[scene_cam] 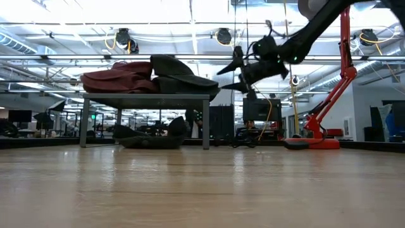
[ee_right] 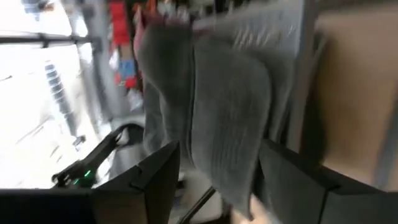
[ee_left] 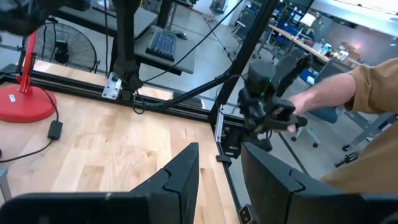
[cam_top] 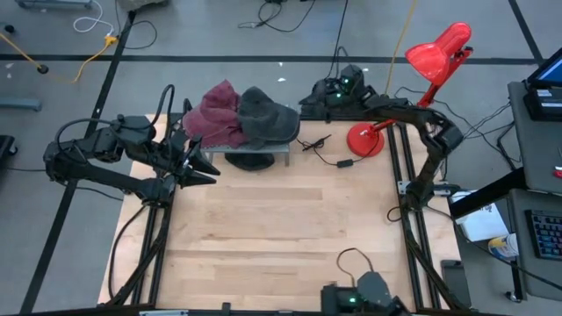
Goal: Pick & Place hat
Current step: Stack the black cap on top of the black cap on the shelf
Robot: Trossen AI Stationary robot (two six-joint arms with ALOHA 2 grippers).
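Apparently open right tool (scene_cam: 235, 76), just beside grey hat (cam_top: 266, 116), apart.

Two hats (cam_top: 250, 116) on rack (cam_top: 285, 149), lamp (cam_top: 369, 136) right

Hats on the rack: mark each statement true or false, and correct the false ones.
1. The maroon hat lies beside the grey hat on the rack. True.
2. The right tool is shut. False: it is open, pointing at the grey hat.
3. The red lamp stands to the right of the rack. True.
4. The left tool holds the maroon hat. False: it is open and empty.
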